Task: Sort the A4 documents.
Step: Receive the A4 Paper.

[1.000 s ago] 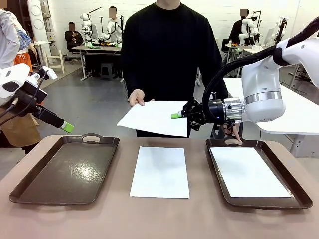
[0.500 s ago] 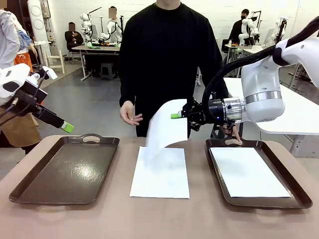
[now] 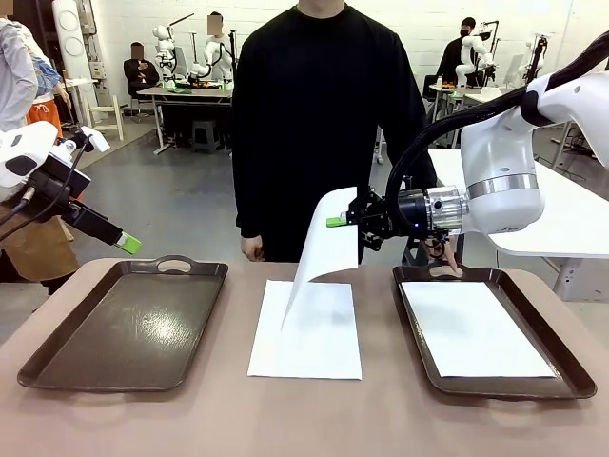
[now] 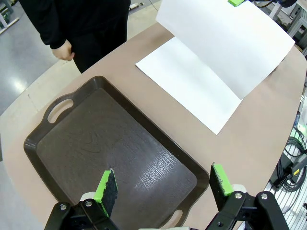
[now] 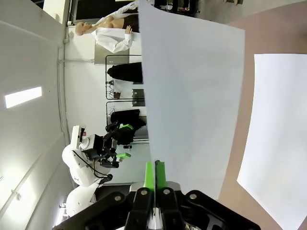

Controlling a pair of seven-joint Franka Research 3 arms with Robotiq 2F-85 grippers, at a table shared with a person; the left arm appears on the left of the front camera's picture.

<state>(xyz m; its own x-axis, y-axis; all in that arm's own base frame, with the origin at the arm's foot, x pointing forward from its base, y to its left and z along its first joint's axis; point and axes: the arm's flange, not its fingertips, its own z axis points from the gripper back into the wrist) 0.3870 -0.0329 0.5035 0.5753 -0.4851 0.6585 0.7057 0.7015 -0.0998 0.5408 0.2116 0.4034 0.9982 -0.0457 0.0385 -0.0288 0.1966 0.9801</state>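
Three plain white rectangular A4 paper sheets are in sight, and two dark brown handled trays. The first sheet hangs in the air above the middle of the tan desk. It is pinched at its upper edge by the right arm's fingers, which are closed tight on it. It curls downward, its lower corner close over the second sheet, which lies flat on the desk between the trays. In the right wrist view the green pads press together on the first sheet. The third sheet lies flat inside the right-hand dark brown tray. The left-hand dark brown tray lies bare and glossy. The left arm's fingers hover above its far left corner, spread wide open. A person in a black sweater stands across the desk, one hand at its far edge.
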